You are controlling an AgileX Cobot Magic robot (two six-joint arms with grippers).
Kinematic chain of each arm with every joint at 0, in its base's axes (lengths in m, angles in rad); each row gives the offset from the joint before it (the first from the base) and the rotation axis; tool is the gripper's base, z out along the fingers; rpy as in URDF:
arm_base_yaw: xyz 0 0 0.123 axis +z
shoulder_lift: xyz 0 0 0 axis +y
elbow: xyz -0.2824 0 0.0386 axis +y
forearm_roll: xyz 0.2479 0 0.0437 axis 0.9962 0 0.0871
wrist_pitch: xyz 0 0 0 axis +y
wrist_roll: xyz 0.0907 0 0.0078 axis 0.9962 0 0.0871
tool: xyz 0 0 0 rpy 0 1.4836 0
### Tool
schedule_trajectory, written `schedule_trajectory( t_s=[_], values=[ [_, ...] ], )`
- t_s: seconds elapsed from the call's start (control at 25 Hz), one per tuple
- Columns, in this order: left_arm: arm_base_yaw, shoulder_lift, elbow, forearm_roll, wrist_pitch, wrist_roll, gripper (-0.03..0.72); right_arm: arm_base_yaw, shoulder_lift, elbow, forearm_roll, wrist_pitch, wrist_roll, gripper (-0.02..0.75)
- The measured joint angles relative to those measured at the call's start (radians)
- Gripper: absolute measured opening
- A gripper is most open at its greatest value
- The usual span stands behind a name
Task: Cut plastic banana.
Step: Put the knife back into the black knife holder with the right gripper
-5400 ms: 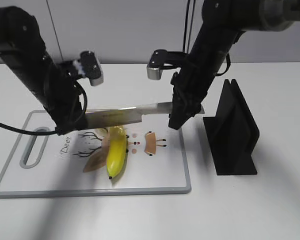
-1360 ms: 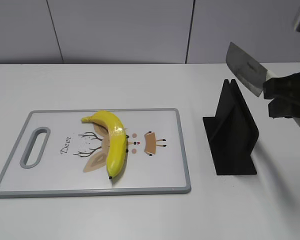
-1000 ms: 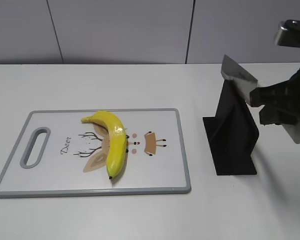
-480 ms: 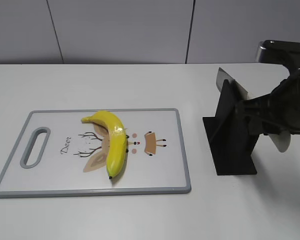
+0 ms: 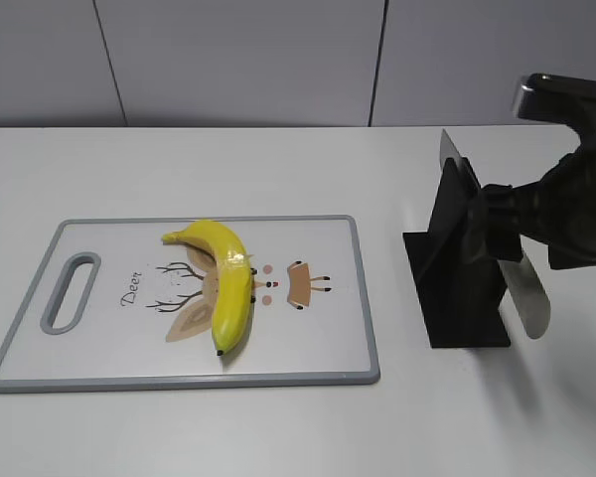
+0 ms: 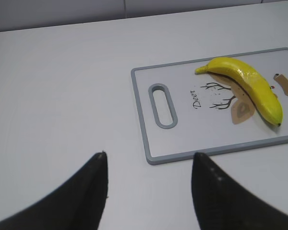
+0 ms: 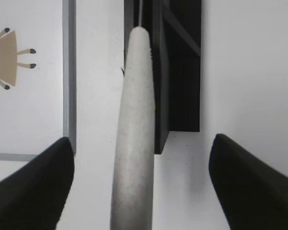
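Observation:
The plastic banana (image 5: pixel 228 283) lies in one piece on the white cutting board (image 5: pixel 109 338); both also show in the left wrist view, banana (image 6: pixel 249 84) on board (image 6: pixel 182 139). A knife sits in the black knife stand (image 5: pixel 467 288), its blade tip (image 5: pixel 445 149) sticking out at the back and its grey handle (image 5: pixel 529 298) pointing forward. My right gripper (image 5: pixel 507 224) is open at the stand, its fingers (image 7: pixel 139 158) well apart on either side of the handle (image 7: pixel 134 120) without touching it. My left gripper (image 6: pixel 149 160) is open and empty over bare table, left of the board.
The board has a grey rim, a handle slot (image 5: pixel 68 290) and a deer print (image 5: pixel 300 285). The black stand (image 7: pixel 182 72) stands right of the board on the white table. A grey wall runs along the table's back edge.
The right gripper carried the knife away from the banana to the right, lowered it into the stand and opened. The left arm has left the exterior view.

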Motion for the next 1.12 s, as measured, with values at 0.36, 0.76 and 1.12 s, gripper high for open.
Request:
schedule_trajectory(
  t_s=[0.36, 0.76, 1.12],
  values=[
    [0.013, 0.0, 0.0, 0.0, 0.0, 0.0, 0.483, 0.0, -0.208, 0.0, 0.09, 0.109, -0.242, 0.666],
    [0.127, -0.017, 0.0, 0.0, 0.0, 0.0, 0.419, 0.0, -0.559, 0.156, 0.119, 0.185, -0.428, 0.64],
    [0.149, -0.021, 0.0, 0.0, 0.0, 0.0, 0.407, 0.0, -0.928, 0.349, 0.119, 0.228, -0.486, 0.617]
  ],
)
